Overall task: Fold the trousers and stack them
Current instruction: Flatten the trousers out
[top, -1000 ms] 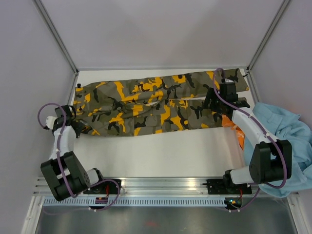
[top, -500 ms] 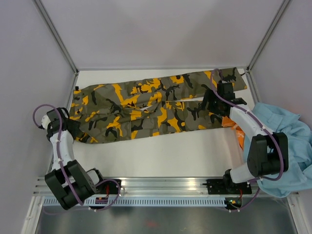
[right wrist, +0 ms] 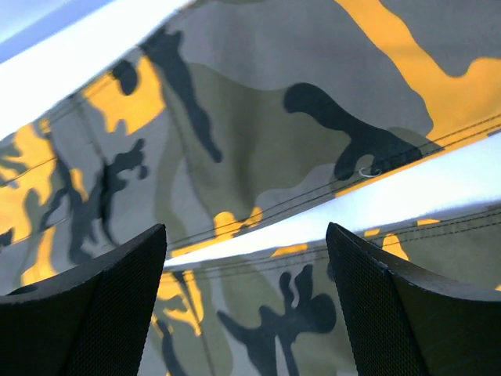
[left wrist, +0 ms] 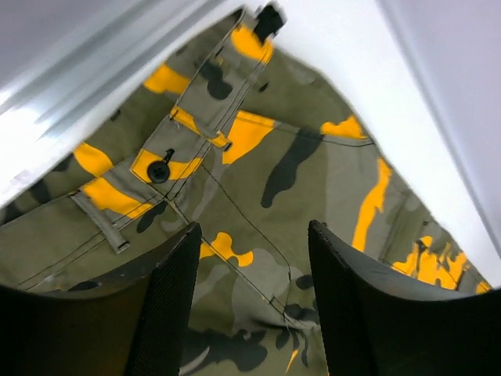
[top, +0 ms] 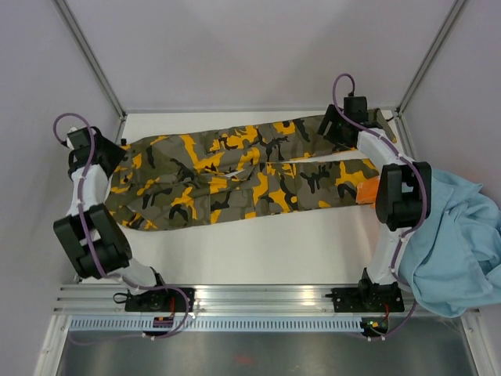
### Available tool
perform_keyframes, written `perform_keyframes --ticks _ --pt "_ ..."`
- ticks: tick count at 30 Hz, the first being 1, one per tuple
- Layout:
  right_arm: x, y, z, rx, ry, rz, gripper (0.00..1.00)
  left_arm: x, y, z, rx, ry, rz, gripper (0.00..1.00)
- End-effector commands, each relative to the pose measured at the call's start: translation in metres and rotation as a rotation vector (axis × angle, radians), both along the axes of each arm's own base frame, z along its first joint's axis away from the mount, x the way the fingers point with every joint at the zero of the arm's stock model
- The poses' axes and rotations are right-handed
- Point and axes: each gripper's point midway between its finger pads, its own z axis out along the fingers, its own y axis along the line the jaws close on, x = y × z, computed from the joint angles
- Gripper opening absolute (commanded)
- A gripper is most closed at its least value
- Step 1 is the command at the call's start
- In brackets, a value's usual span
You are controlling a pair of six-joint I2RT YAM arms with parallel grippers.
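The camouflage trousers (top: pixel 235 168) lie flat across the table, waist at the left and both legs running right. My left gripper (top: pixel 106 153) hovers over the waist end. In the left wrist view it (left wrist: pixel 252 231) is open, with nothing between its fingers (left wrist: pixel 168 305), above the cloth below the waistband button (left wrist: pixel 160 168). My right gripper (top: pixel 333 129) hangs over the far leg near its cuff. The right wrist view shows it (right wrist: pixel 246 235) open above the white strip of table (right wrist: pixel 407 200) between the two legs of the trousers (right wrist: pixel 258 117), holding nothing.
A plain light-blue garment (top: pixel 462 235) is heaped over the table's right edge beside the right arm. An orange garment (top: pixel 366 192) peeks out by the near leg's cuff. Walls and frame posts (top: pixel 90 63) close in the back and sides. A metal rail (top: pixel 258 298) runs along the front.
The left gripper opened, let go of the waist and moved toward the back left corner. The right arm swung back toward the far leg's end. The trousers now lie straighter.
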Motion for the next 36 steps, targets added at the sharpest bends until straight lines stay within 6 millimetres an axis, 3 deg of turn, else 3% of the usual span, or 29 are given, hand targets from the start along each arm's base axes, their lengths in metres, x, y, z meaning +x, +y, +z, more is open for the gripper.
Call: perform_keyframes --ticks 1,6,9,11,13,15,16,17,22,26,27,29,31,33,34,36 --pt "0.020 -0.003 -0.008 0.040 -0.025 -0.048 0.89 0.029 0.002 -0.028 -0.084 0.009 0.037 0.62" --pt "0.032 -0.001 -0.031 0.074 -0.027 -0.075 0.89 0.058 0.003 -0.077 -0.188 0.048 0.083 0.57" --pt "0.043 -0.002 -0.039 0.079 -0.020 -0.081 0.89 0.079 -0.010 -0.102 -0.222 0.082 0.076 0.56" --pt "0.051 -0.002 -0.041 0.081 -0.025 -0.086 0.89 0.096 -0.015 -0.103 -0.223 0.079 0.066 0.56" --pt "0.057 -0.003 -0.044 0.086 -0.029 -0.092 0.89 0.106 -0.027 -0.128 -0.232 0.135 0.057 0.55" --pt "0.059 -0.006 -0.050 0.094 -0.027 -0.105 0.89 0.124 -0.030 -0.127 -0.217 0.135 0.069 0.54" --pt "0.061 -0.010 -0.056 0.105 -0.024 -0.120 0.89 0.123 -0.032 -0.150 -0.233 0.193 0.083 0.54" --pt "0.062 -0.012 -0.059 0.114 -0.022 -0.127 0.90 0.135 -0.029 -0.144 -0.232 0.175 0.092 0.54" --pt "0.067 -0.017 -0.086 0.166 0.017 -0.151 0.90 0.157 -0.028 -0.165 -0.301 0.198 0.160 0.50" --pt "0.074 -0.015 -0.103 0.191 0.052 -0.172 0.89 0.180 -0.039 -0.183 -0.409 0.184 0.169 0.49" --pt "0.074 -0.014 -0.115 0.195 0.075 -0.176 0.89 0.186 -0.042 -0.185 -0.431 0.174 0.178 0.47" --pt "0.080 -0.012 -0.115 0.213 0.072 -0.176 0.89 0.199 -0.044 -0.182 -0.436 0.146 0.180 0.47" --pt "0.083 -0.010 -0.123 0.227 0.079 -0.189 0.88 0.206 -0.050 -0.196 -0.455 0.155 0.186 0.46" --pt "0.085 -0.013 -0.125 0.227 0.075 -0.204 0.88 0.224 -0.053 -0.188 -0.485 0.113 0.170 0.45" --pt "0.085 -0.014 -0.130 0.233 0.079 -0.218 0.88 0.227 -0.055 -0.200 -0.497 0.122 0.173 0.44" --pt "0.086 -0.018 -0.135 0.221 0.078 -0.252 0.88 0.241 -0.054 -0.192 -0.510 0.082 0.172 0.43"
